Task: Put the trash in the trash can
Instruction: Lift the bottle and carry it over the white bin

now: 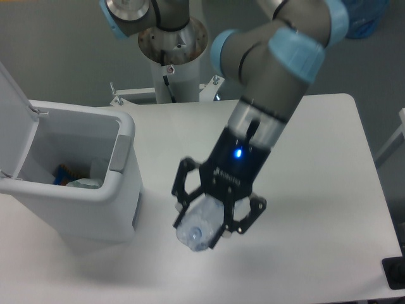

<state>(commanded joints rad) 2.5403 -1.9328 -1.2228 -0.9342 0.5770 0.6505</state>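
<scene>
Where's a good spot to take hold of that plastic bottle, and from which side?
Around its middle, across the narrow width, coming from above. The bottle is a long, round tube, so two fingers closing on opposite sides of the body fit it well. That is how the hand holds it now, lifted off the table, with one end sticking out below.

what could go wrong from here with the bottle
The gripper holds the clear bottle near one end, so it may slip or swing out. The trash can stands to the side with a tall wall, so a low carry could knock the bottle against its rim.
</scene>
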